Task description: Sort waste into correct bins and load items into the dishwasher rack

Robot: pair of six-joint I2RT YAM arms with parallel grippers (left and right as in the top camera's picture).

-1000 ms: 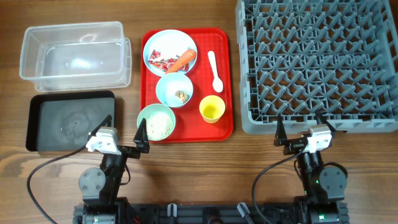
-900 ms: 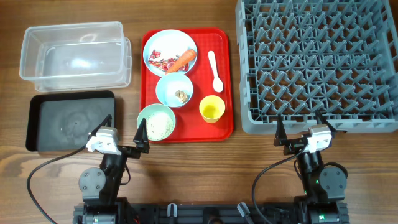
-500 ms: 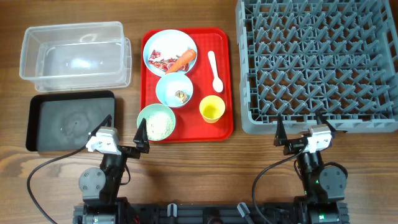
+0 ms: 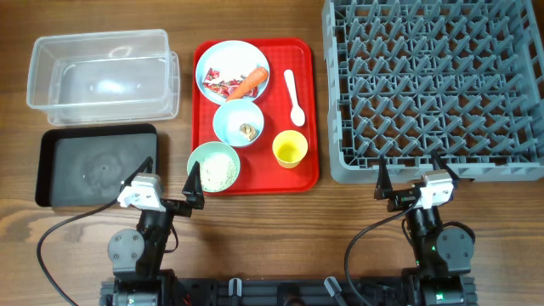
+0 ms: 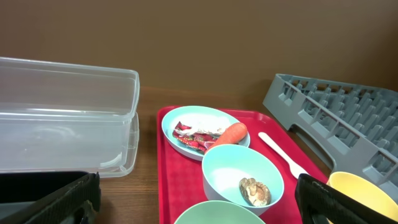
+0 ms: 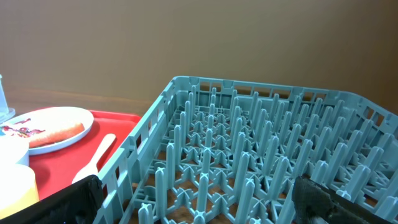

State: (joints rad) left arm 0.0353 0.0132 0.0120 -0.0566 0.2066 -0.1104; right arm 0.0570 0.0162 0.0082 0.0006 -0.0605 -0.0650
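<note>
On the red tray (image 4: 310, 110) sit a pale blue plate (image 4: 232, 64) with red-and-white wrapper bits (image 4: 214, 81) and a carrot piece (image 4: 249, 83), a bowl (image 4: 238, 121) holding a brown scrap (image 4: 247, 130), a bowl of rice (image 4: 214, 167), a yellow cup (image 4: 290, 149) and a white spoon (image 4: 293, 96). The clear tub (image 4: 102, 72) and black tray (image 4: 96, 163) lie at the left. The grey rack (image 4: 433, 85) is at the right. My left gripper (image 4: 170, 183) is open and empty near the rice bowl. My right gripper (image 4: 408, 174) is open and empty before the rack's front edge.
In the left wrist view the plate (image 5: 205, 124), scrap bowl (image 5: 242, 177), cup (image 5: 367, 190) and tub (image 5: 68, 118) lie ahead. In the right wrist view the rack's pegs (image 6: 261, 155) fill the front, with the spoon (image 6: 96, 158) at the left. Cables trail by both arm bases.
</note>
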